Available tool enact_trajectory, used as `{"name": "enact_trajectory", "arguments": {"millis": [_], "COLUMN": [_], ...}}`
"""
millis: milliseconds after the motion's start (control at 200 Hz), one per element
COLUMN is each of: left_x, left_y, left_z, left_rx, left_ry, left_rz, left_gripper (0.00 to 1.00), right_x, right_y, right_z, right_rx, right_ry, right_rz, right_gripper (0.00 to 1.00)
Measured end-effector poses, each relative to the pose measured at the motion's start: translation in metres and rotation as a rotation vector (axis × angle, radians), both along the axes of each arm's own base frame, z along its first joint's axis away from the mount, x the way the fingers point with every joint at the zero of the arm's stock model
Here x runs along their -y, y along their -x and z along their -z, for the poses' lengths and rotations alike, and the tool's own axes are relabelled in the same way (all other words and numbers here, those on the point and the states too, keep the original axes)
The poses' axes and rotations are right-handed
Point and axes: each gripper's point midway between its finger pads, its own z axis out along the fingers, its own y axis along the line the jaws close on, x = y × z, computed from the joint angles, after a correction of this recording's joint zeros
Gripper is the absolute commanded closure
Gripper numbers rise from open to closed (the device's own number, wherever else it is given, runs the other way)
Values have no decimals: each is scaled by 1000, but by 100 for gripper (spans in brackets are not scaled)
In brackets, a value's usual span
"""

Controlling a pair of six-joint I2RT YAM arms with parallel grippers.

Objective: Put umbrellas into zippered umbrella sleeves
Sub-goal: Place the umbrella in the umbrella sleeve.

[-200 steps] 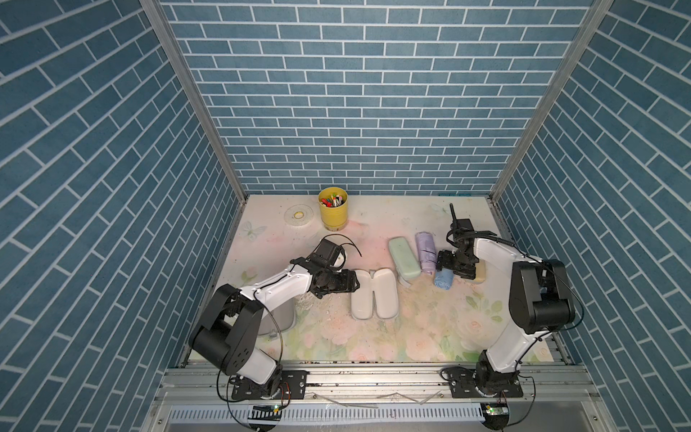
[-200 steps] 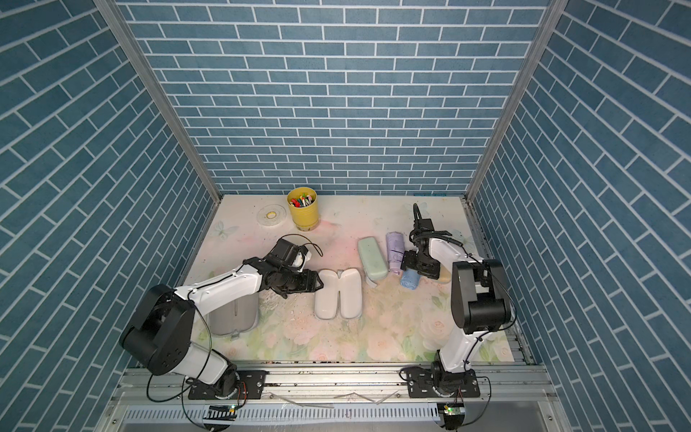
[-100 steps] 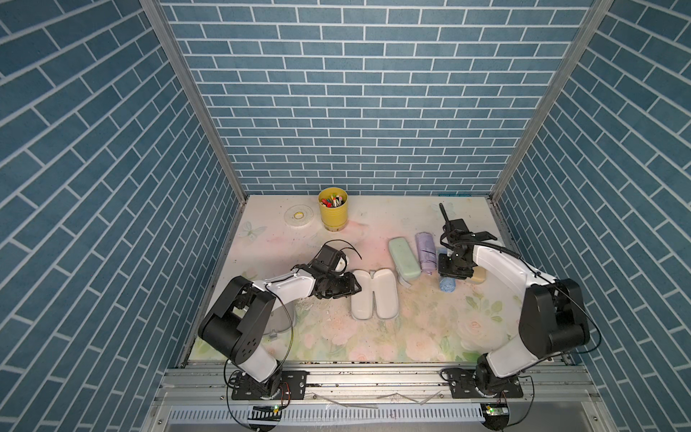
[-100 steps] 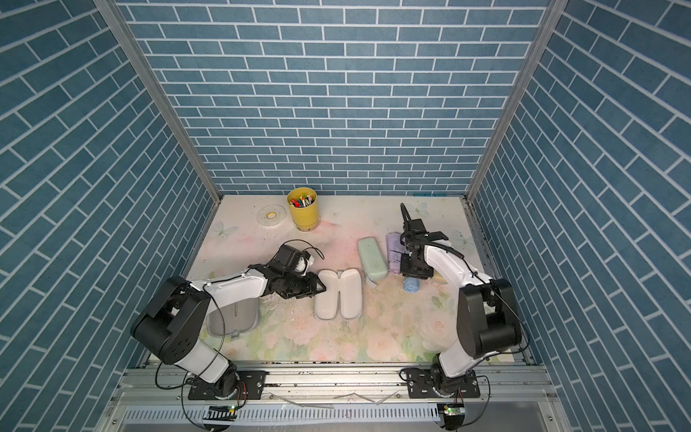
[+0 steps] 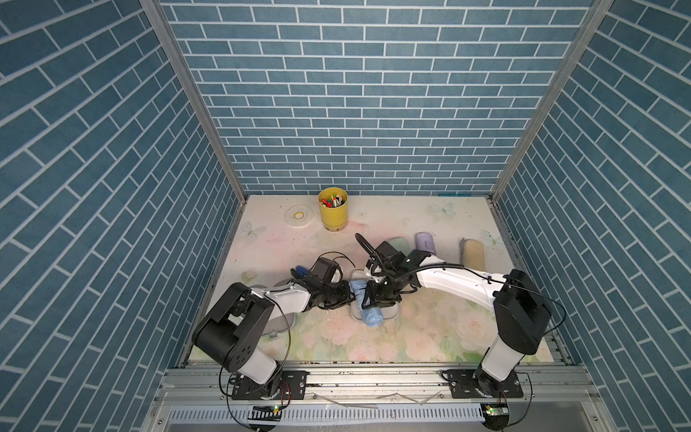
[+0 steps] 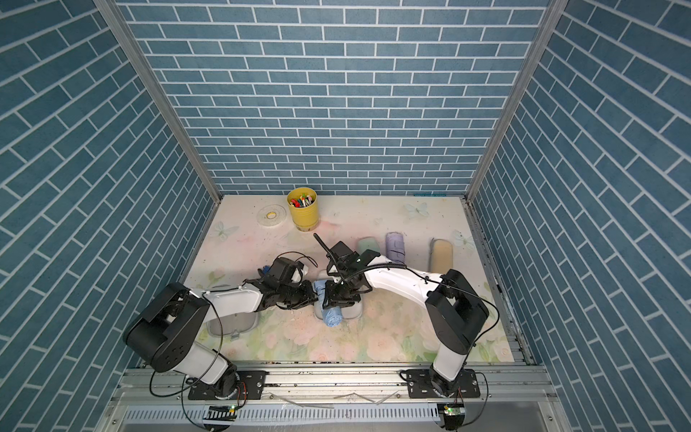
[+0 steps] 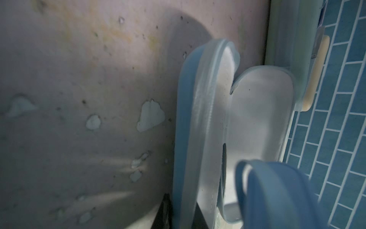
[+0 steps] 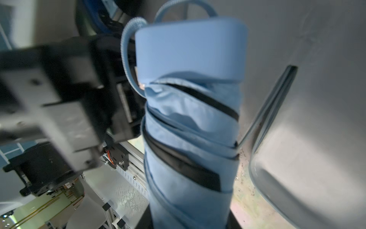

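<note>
Yellow cup (image 5: 332, 218) upright at back of table, coloured pens (image 5: 332, 201) inside. Clear flat tape roll (image 5: 298, 216) just beside cup, yellow core. Small dark blue object (image 5: 300, 270) mid-table, mostly hidden. Table cover (image 5: 411, 336): pale floral print, butterflies (image 5: 443, 210) near back, dark specks. Blue brick walls (image 5: 355, 93) on three sides. Aluminium rail (image 5: 374, 378) along front edge; white slotted duct (image 5: 336, 413) below it.

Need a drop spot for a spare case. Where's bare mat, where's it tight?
Free: front strip of floral mat along the metal rail; back stretch right of the yellow cup of pens, behind the cream oblong case. Crowded: centre, where left claw and right claw meet at the open light-blue zippered sleeve and light-blue folded umbrella.
</note>
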Motion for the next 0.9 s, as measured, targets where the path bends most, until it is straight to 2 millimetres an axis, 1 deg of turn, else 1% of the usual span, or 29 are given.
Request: {"name": "enact_trajectory", "arguments": {"millis": [75,240,380,470,565,715,770,850,895], "left_x": [1,5,10,13,15,16,16,16,15], "left_y": [1,4,7,6,9,3,1,1,1], "left_z": [0,0,-1,-3,-2,-4,-5,-4,-3], "left_rx": [1,2,13,27,30,48,52,52,52], "left_ry": [7,14,15,14,9,6,3,-3,-5], "left_rz": [-2,3,27,38,58,62,59,55,55], "left_gripper": [88,94,99,100,100,100,100,98,95], "right_x": [6,10,13,9,0,-3,-4,-4,-4], "right_y": [-6,-18,-26,-33,-49,-56,-57,-57,-57], "right_z": [9,14,27,27,24,32,36,41,41], "right_rx": [-27,-44,-61,-61,-29,-18,-15,-14,-12], "right_ry": [21,32,60,71,70,99,104,106,105], "right_rz": [39,96,122,119,113,81,69,54,51], "right_gripper": [93,95,97,98,98,97,90,63,52]}}
